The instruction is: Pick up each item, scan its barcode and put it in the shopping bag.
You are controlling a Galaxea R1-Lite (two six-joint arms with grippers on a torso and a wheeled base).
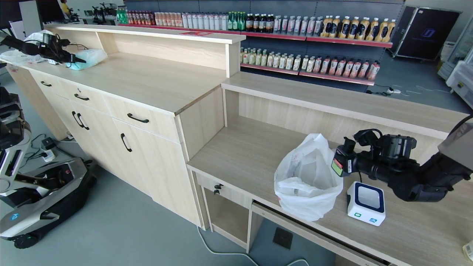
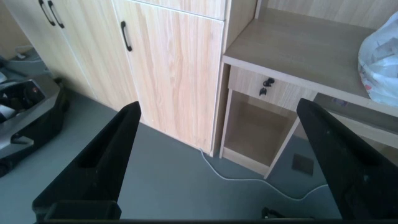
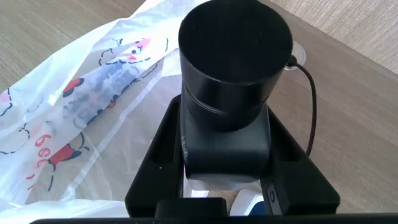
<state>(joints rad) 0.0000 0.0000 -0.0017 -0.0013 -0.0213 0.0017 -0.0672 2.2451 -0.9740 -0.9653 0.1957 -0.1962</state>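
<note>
Right tool (image 1: 344, 162) is seen pinching a dark cylindrical item (image 3: 235, 62). Shopping bag (image 1: 306, 181) is noted just beside the tool, scanner (image 1: 366, 202) just below it on the surface (image 1: 244, 151). Left tool (image 2: 217, 106) is held spread above the floor (image 2: 180, 180).

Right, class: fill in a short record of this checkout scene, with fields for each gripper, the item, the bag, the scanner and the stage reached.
left gripper: open, empty, over the floor
right gripper: shut on a black item
item position: held in the air at the bag's side, near the scanner
bag: white plastic, mouth open, standing on the desk
scanner: on the desk, close beside the bag
stage: item not yet in the bag
</note>
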